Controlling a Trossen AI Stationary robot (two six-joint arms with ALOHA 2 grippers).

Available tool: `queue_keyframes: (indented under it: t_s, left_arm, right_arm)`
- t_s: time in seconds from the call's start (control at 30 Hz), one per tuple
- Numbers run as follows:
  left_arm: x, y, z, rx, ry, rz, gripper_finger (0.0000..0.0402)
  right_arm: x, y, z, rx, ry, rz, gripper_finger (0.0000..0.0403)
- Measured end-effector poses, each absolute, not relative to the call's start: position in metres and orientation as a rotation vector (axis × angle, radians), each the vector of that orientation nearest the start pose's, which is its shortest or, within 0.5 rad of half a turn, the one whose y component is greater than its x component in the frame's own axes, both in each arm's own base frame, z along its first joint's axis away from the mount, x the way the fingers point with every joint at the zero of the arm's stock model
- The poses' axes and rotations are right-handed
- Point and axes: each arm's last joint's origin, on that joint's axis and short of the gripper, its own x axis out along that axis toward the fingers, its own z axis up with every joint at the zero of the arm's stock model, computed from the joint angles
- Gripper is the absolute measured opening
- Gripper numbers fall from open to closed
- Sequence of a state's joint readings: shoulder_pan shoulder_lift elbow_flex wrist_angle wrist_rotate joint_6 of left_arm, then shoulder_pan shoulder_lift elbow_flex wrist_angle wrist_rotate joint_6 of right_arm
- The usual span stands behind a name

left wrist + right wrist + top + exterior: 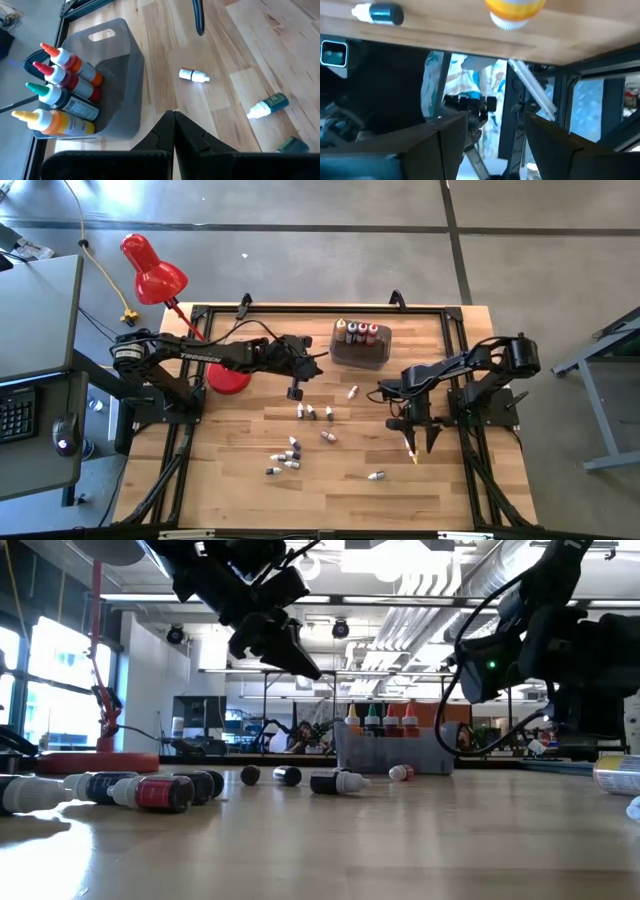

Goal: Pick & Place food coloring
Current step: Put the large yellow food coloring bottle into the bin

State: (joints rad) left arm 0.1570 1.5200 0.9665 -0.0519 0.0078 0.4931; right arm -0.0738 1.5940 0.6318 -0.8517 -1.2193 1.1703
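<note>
The grey tub (360, 348) stands at the table's far middle and holds several upright food coloring bottles (60, 92) with orange, red, green and yellow caps. Small dark-and-white bottles (305, 412) lie scattered on the wood in the middle and toward the near side. My left gripper (296, 392) hangs shut above the table (290, 650), left of the tub, holding nothing. My right gripper (420, 442) is low at the right, open. A yellow bottle (411, 450) lies on its side below its fingers (515, 10), apart from them.
A red desk lamp (155, 275) stands at the table's far left corner, its base (228, 378) under the left arm. A black frame (455, 330) runs around the table. One small bottle (376, 475) lies alone near the near edge. Bare wood (230, 480) spreads at the near left.
</note>
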Motion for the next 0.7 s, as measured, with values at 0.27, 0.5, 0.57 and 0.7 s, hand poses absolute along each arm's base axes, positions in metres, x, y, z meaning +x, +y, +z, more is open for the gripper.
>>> queue_keyframes:
  t_s: [0.27,0.5,0.57,0.7]
  left_arm:
    - [0.322,0.051,0.234,0.424,0.627,-0.005,0.0]
    - [0.322,0.051,0.234,0.366,0.625,0.016,0.0]
    - [0.322,0.051,0.234,0.347,0.626,0.027,0.0]
    - [0.322,0.052,0.234,0.335,0.634,0.071,0.0]
  right_arm:
    - [0.194,0.009,0.143,1.7,1.879,-0.366,0.0193]
    - [0.187,0.014,0.209,1.327,1.49,-0.629,0.0193]
    - [0.184,0.023,0.225,1.248,1.347,-0.647,0.0193]
    - [0.176,0.049,0.238,1.169,1.176,-0.608,0.0193]
